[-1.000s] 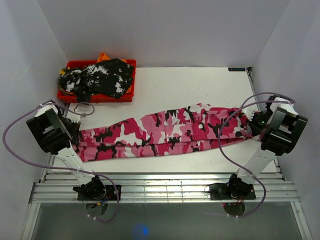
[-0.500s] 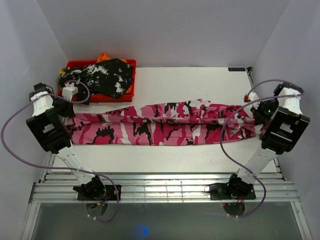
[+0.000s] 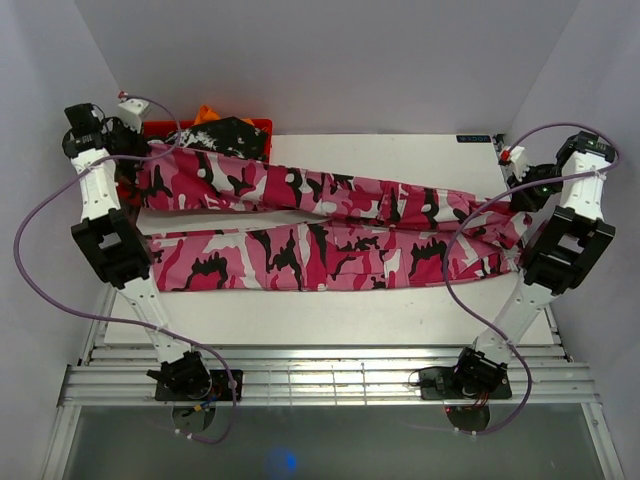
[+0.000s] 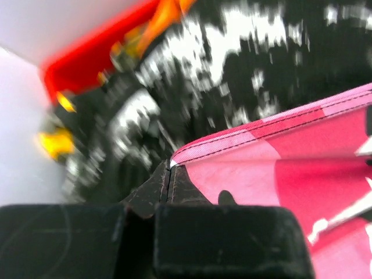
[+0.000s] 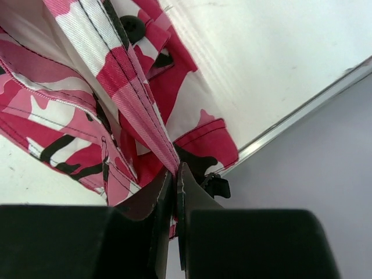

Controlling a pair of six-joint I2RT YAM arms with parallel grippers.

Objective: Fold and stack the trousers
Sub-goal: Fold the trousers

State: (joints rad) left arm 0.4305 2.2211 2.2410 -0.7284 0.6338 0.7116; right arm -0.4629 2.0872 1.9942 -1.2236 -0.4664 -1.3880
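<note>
The pink trousers (image 3: 330,225) lie stretched along the counter (image 3: 400,155), their long axis running sideways from the red tray (image 3: 255,127). The left fingers (image 4: 152,189) are pinched tight on the end at the tray, and the right fingers (image 5: 156,195) on the buttoned end far from it. Both arms, I think, must move together.

The pink camouflage trousers (image 3: 330,225) stretch lengthwise between the closed jaws of the left gripper (image 4: 170,168) and right gripper (image 5: 176,168), the black-and-white mottled garment (image 4: 244,58) heaped beyond the left jaws.
</note>
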